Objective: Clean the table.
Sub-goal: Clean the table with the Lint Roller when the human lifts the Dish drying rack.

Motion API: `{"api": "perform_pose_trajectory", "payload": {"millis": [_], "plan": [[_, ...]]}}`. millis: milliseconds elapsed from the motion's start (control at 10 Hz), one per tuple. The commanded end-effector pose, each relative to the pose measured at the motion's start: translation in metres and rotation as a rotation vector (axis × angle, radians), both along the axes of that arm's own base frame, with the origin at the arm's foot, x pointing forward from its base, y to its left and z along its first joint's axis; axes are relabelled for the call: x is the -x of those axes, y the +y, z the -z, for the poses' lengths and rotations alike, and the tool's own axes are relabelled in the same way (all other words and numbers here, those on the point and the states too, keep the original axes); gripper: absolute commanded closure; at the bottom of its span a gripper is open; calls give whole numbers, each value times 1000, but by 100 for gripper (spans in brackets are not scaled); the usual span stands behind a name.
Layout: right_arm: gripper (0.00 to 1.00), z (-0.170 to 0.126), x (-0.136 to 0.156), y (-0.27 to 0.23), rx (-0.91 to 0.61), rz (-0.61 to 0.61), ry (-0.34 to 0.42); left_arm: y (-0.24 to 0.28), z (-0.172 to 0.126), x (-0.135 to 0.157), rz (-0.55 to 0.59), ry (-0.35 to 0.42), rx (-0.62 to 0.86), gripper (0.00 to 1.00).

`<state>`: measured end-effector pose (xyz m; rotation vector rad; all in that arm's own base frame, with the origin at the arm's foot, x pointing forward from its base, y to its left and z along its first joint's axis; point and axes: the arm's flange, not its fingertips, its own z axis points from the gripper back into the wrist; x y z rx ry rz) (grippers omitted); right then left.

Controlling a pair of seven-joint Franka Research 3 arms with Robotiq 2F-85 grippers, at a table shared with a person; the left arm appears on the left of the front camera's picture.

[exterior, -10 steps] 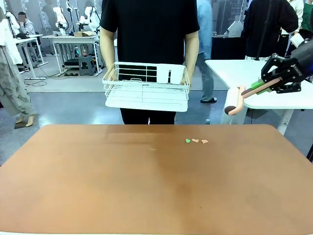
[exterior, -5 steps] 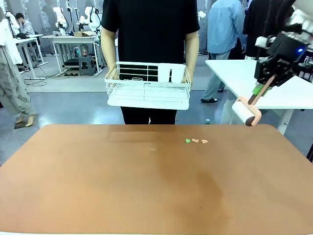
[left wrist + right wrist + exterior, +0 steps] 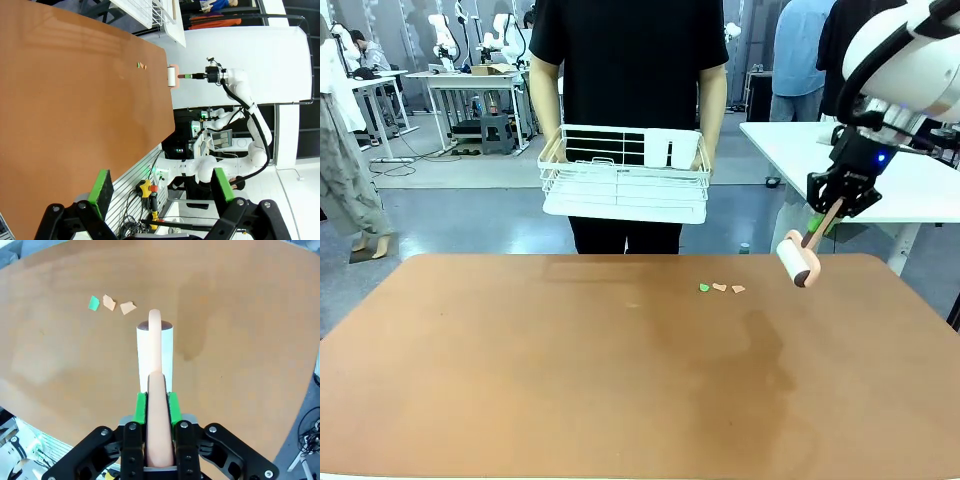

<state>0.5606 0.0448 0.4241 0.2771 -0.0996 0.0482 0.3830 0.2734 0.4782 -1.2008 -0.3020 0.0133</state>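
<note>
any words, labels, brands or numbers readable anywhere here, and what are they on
No text can be read in these pictures.
Screen past the table's edge, left wrist view: something shows on it, too small to read.
Table, lint roller, rack, scraps: no print seen on them.

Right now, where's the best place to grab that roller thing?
Its long peach handle, from the end away from the white roll. It's slim enough for the right gripper, shut on it, and leaves the roll free to turn.
</note>
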Motion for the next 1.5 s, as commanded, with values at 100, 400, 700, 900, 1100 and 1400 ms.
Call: {"api": "perform_pose_trajectory", "payload": {"millis": [100, 400, 700, 900, 1100, 1400], "plan": [[79, 0, 0, 0, 0, 0, 0, 1, -1, 4, -1, -13, 4, 0], [79, 0, 0, 0, 0, 0, 0, 1, -1, 4, -1, -13, 4, 0], [79, 4, -2, 0, -4, 10, -1, 1, -1, 4, -1, -13, 4, 0], [79, 24, -23, -1, -51, 11, -1, 1, -1, 4, -1, -13, 4, 0], [79, 30, -46, -7, -69, -6, 53, 1, -1, 4, -1, -13, 4, 0], [79, 49, -64, -12, -88, 0, 87, 1, -1, 4, -1, -13, 4, 0]]}}
